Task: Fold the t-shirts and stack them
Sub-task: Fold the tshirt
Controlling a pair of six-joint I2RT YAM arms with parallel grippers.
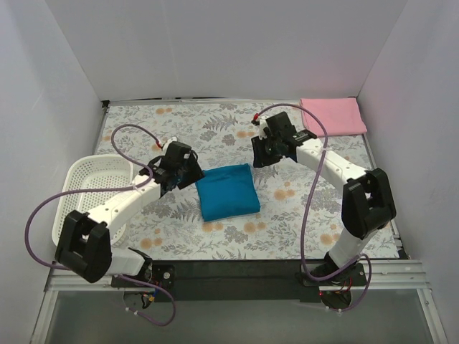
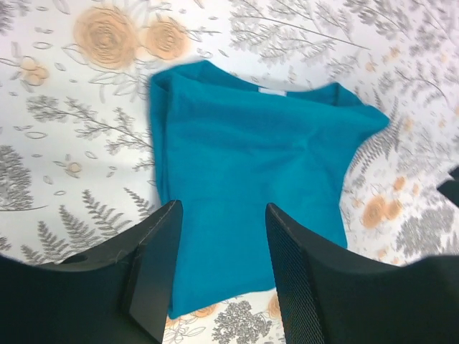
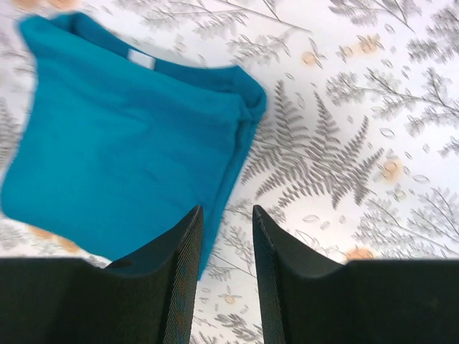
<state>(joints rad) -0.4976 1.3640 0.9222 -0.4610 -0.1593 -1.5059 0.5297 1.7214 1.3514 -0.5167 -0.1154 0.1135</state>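
Observation:
The teal-blue t-shirt (image 1: 226, 190) lies folded into a compact rectangle in the middle of the flowered table. It also shows in the left wrist view (image 2: 251, 165) and the right wrist view (image 3: 122, 143), its white neck label (image 3: 141, 59) on the far edge. The light pink t-shirt (image 1: 333, 115) lies folded flat at the far right corner. My left gripper (image 1: 188, 174) hovers just left of the teal shirt, open and empty (image 2: 224, 215). My right gripper (image 1: 267, 152) hovers above the table off the shirt's far right corner, open and empty (image 3: 228, 218).
A white plastic lattice basket (image 1: 90, 188) stands at the table's left edge under the left arm. White walls close in the left, back and right sides. A black rail (image 1: 237, 272) runs along the near edge.

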